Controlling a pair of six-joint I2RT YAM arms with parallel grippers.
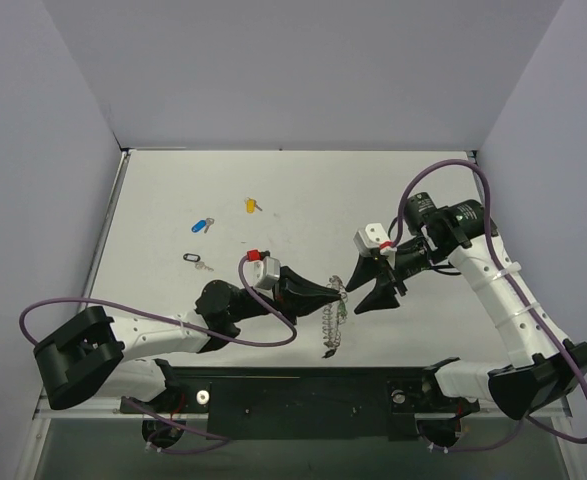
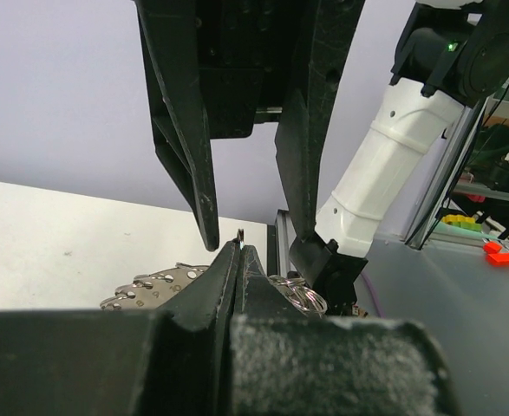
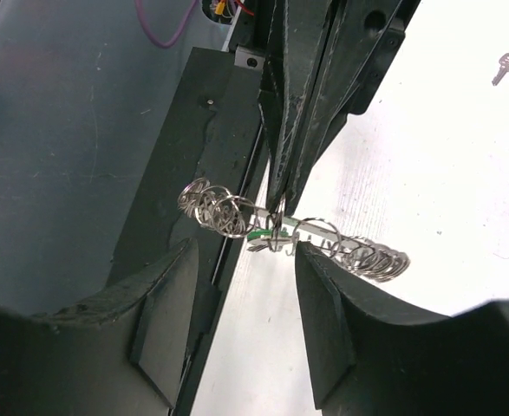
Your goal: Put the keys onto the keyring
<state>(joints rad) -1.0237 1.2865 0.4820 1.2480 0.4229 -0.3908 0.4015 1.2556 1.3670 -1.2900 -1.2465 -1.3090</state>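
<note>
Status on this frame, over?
Left hand shut on keyring. Right hand open, close by. Blue key, yellow key, black key loose. Nothing blocking.

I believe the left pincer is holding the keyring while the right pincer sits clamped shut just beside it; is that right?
Not quite: the right pincer is open, not shut; the right wrist view shows its fingers standing well apart beside the keyring. The left pincer does hold the keyring.
</note>
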